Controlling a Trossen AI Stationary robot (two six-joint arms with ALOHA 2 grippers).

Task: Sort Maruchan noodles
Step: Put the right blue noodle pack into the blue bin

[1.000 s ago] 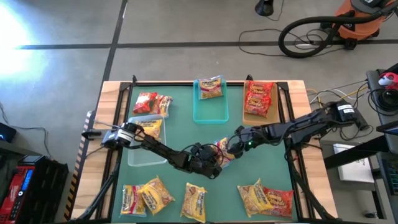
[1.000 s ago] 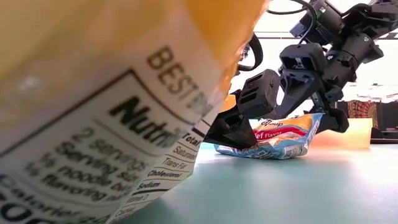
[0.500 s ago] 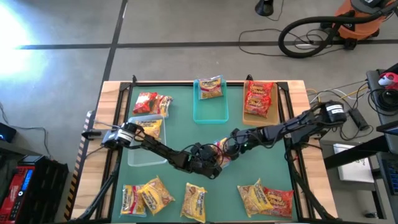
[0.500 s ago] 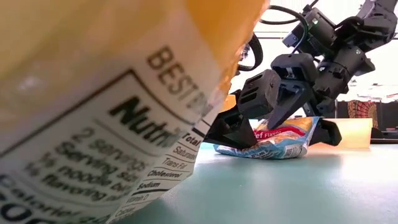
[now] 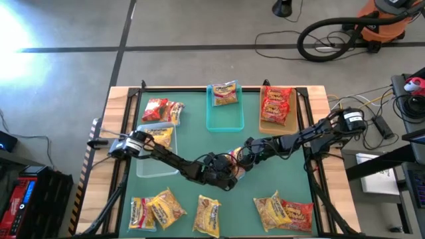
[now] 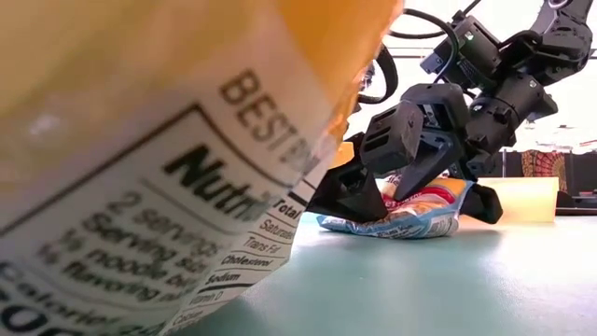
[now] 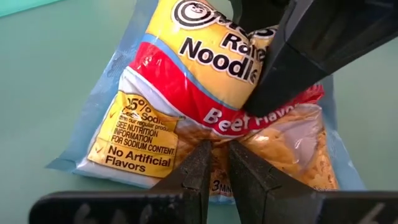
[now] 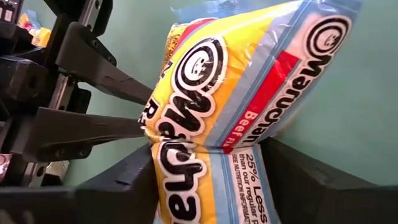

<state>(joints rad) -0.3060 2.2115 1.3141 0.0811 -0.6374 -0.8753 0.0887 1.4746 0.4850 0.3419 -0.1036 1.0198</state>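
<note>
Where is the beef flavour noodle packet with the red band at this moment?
In the high view, the crinkly yellow beef flavour packet with the red band lies mid-table, below the teal tray, between the left gripper and the right gripper.

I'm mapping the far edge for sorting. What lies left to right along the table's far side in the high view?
Red and yellow noodle packets loose on the mat → teal tray holding a yellow packet → tan tray holding red packets.
</note>
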